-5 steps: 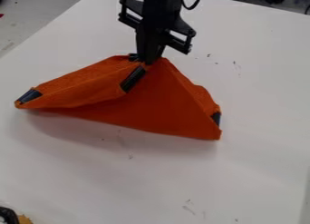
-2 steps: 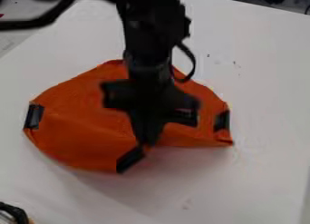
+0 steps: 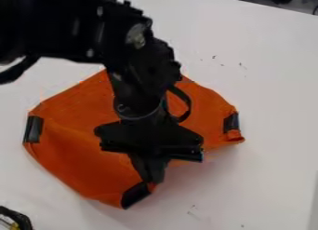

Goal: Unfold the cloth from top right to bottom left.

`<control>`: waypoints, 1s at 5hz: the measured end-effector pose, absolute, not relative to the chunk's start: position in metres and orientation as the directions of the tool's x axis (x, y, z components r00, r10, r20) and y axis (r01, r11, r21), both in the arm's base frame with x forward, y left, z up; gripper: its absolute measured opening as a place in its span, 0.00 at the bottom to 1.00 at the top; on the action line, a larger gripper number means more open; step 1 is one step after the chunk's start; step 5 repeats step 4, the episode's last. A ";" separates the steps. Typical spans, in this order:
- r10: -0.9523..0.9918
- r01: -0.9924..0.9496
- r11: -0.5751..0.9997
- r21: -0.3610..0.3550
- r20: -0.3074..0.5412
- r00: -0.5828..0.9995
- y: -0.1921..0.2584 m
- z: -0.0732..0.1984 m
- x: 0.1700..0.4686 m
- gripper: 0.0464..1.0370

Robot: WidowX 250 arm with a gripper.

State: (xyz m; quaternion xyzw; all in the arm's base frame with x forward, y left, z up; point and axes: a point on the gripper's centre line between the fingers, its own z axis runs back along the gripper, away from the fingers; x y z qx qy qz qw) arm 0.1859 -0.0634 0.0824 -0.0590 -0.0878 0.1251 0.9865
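Note:
The gripper (image 3: pixel 151 180) hangs low over the front part of the orange cloth (image 3: pixel 81 136), shut on the cloth's near corner beside a black patch. Black patches also mark the cloth's left and right corners. Most of the cloth lies spread out on the white table (image 3: pixel 273 108), with its near edge slightly raised. The arm covers the middle of the cloth and part of its far side.
A dark, looped object with a bit of yellow (image 3: pixel 16 219) sits at the bottom left corner. Dark items stand beyond the table's far edge at the top right.
The gripper has come toward the camera, drawing the held corner from the cloth's far side to the near side. The cloth has opened from a folded triangle into a broader shape.

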 end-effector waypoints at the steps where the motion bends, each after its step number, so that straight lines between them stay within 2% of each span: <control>1: 0.236 -0.215 0.968 -0.129 0.174 0.956 -0.068 0.087 0.182 0.17; 2: 0.219 -0.203 0.973 -0.112 0.162 0.962 -0.072 0.090 0.179 0.43; 3: 0.172 -0.162 0.984 -0.075 0.158 0.972 -0.078 0.096 0.176 0.74; 4: 0.125 -0.121 0.992 -0.036 0.150 0.981 -0.080 0.104 0.177 0.96; 5: 0.125 -0.121 0.992 -0.036 0.150 0.981 -0.080 0.104 0.177 0.96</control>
